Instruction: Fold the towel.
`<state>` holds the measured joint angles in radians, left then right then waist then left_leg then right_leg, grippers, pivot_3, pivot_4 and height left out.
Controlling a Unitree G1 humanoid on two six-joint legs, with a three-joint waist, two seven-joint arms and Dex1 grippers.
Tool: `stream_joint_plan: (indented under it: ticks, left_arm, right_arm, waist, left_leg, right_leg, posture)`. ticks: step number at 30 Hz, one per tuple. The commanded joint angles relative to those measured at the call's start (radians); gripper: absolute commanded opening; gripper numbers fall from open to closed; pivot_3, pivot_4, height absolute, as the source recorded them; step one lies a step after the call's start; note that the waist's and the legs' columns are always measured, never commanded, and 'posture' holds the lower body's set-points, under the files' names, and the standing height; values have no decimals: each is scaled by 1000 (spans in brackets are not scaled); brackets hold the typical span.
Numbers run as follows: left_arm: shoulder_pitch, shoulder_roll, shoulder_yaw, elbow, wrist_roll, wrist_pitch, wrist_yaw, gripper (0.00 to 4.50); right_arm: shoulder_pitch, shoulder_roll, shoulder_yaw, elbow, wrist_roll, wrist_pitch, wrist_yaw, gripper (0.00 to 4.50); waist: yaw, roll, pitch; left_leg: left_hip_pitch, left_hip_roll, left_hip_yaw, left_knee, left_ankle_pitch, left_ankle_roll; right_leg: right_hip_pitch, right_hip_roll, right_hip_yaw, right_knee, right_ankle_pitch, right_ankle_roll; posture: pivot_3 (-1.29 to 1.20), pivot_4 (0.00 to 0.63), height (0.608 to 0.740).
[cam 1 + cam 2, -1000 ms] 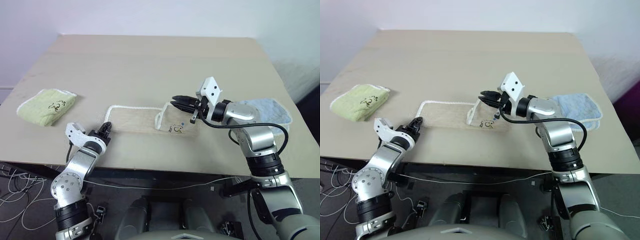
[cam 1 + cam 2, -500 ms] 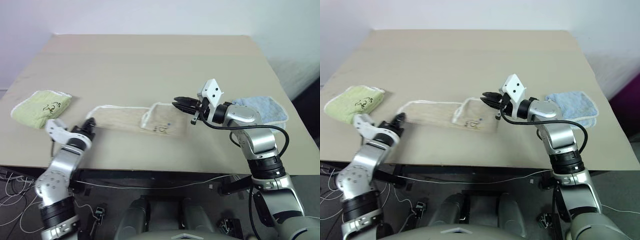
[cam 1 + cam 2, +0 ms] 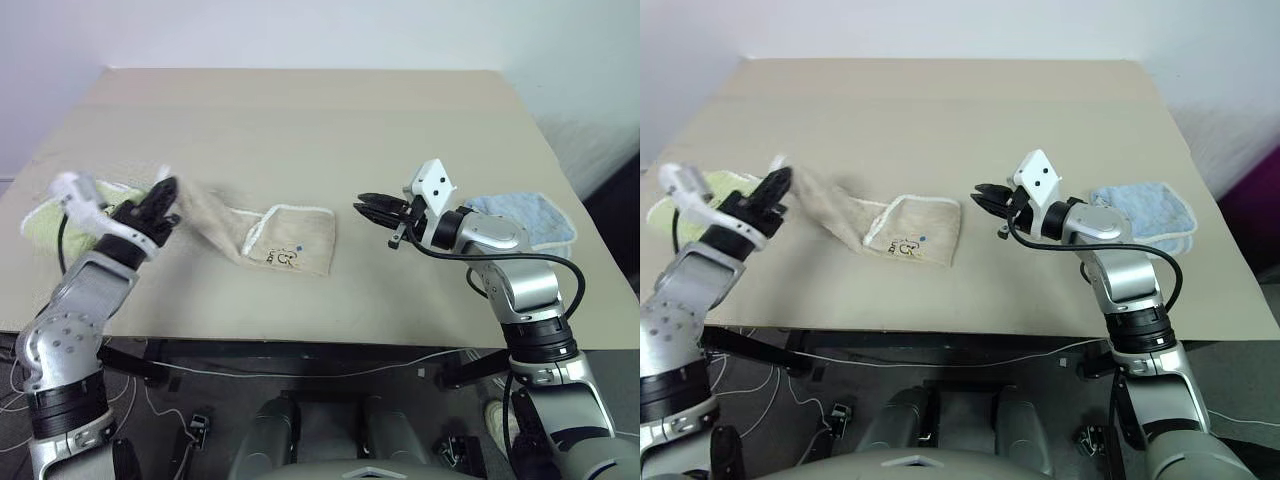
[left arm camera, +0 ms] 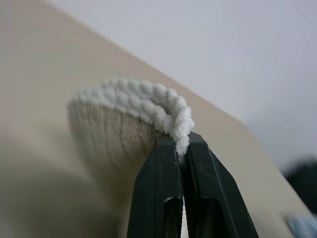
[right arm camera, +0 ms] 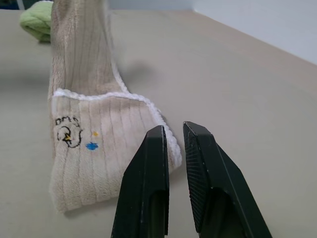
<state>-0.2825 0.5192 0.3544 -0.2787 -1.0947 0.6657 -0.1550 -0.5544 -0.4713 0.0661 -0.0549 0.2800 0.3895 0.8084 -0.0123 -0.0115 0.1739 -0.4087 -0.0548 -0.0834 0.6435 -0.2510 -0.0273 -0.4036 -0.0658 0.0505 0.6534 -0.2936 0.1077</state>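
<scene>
The left gripper (image 3: 165, 190) has pinched the towel's (image 3: 285, 240) corded end and lifted it off the table (image 3: 330, 130), toward the green towel (image 3: 40, 222).

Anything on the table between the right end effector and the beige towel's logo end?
Nothing: bare table separates the right end effector from the towel, as the left eye view shows.

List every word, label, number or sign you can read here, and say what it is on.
No readable words or numbers anywhere.
Towel: a small dark line-drawn logo with a yellow speck and a blue dot beside it; a picture with small letter-like marks, too unclear to read.
Green towel: no print can be made out.
Blue towel: no print can be made out.
</scene>
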Motion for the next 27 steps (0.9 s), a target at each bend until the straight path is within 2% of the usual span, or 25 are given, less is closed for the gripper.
stream_joint_plan:
  ticks: [1, 3, 8, 13, 17, 20, 27]
  left_arm:
    - [-17, 38, -167, -80, 125, -3, -150, 51]
    - [-19, 66, -283, -102, 224, -26, -242, 51]
    - [-25, 125, -475, -96, 435, -79, -399, 51]
    - [-55, 117, -540, -51, 545, -79, -447, 51]
    - [-61, 92, -533, -34, 568, -66, -466, 51]
    - [-62, 55, -485, -36, 526, -36, -466, 761]
    - [-31, -7, -361, -96, 398, 28, -455, 3188]
  right_arm:
    - [1, -8, -29, -37, 12, -6, -12, 614]
    - [7, -9, -32, -42, 12, -5, -18, 614]
    - [25, -17, -42, -66, 16, 4, -34, 614]
    - [43, -24, -51, -91, 20, 18, -45, 614]
    - [52, -26, -52, -109, 24, 27, -52, 614]
    - [59, -28, -53, -120, 26, 32, -54, 614]
    - [54, -27, -46, -124, 30, 39, -46, 614]
  waist:
    - [-2, 0, 0]
    - [-3, 0, 0]
    - [-2, 1, 1]
    - [0, 1, 1]
    - [-1, 1, 1]
    - [0, 1, 1]
    - [-2, 1, 1]
  left_leg:
    - [0, 0, 0, 0, 0, 0]
    - [0, 0, 0, -1, 0, 0]
    - [0, 1, 1, -2, 0, 0]
    - [0, 1, 1, -2, 0, 0]
    - [0, 1, 1, -3, 0, 0]
    - [0, 1, 1, -3, 0, 0]
    - [0, 1, 1, -3, 0, 0]
  right_leg:
    - [0, 0, 0, 0, 0, 0]
    - [-1, 0, 1, -1, 0, 0]
    - [-2, 0, 1, -1, 0, 0]
    - [-1, -1, 1, -1, 0, 0]
    - [-1, -1, 1, -2, 0, 0]
    - [-1, -1, 1, -2, 0, 0]
    - [-2, -1, 1, -2, 0, 0]
  posture:
    - [0, 150, 740]
    - [0, 150, 740]
    - [0, 150, 740]
    - [0, 150, 740]
    - [0, 150, 740]
    - [0, 150, 740]
    - [0, 150, 740]
